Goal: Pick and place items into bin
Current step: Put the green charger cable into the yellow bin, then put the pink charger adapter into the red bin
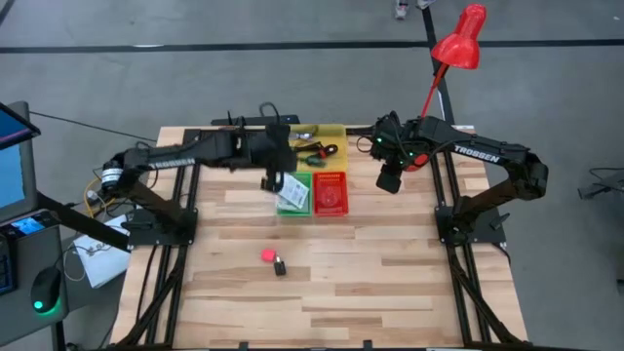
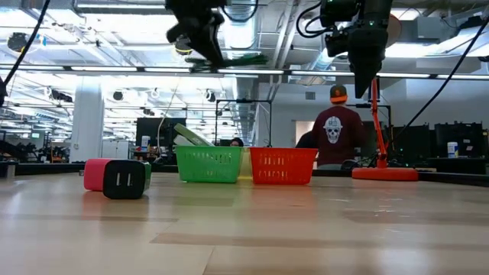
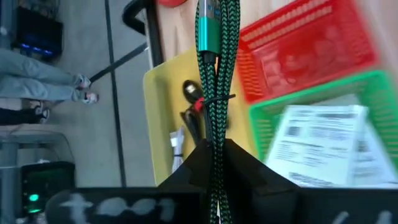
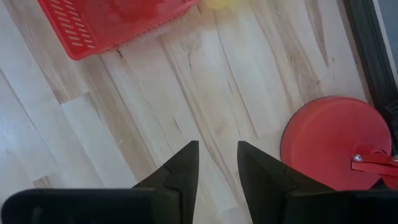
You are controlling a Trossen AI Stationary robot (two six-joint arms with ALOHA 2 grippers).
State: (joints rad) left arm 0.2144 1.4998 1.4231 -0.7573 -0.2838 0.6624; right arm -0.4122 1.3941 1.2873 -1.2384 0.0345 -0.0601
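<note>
My left gripper (image 3: 217, 152) is pinched tight on a green and black braided cable (image 3: 216, 68). The cable is folded in a bundle and hangs up in the air. It sits over the spot where the yellow bin (image 1: 334, 137), the green bin (image 1: 293, 193) and the red bin (image 1: 331, 192) meet.

My right gripper (image 4: 217, 163) holds nothing. Its fingers (image 4: 184, 163) are spread a little apart. It waits over bare table near the red lamp base (image 4: 328, 138), just past the red bin.

The yellow bin already has a few bundled cables in it. The green bin has a white printed packet (image 3: 323, 146) leaning inside. So I think the cable goes in the yellow bin with the other cables, but I can't be sure.

To do this well, I should move my left gripper until the whole bundle hangs over one bin only. Then I should go down low before I let go, so the loose end does not flop over the edge.

A pink piece (image 1: 268, 255) and a small black block (image 1: 280, 266) still lie on the table, well away from the bins.
</note>
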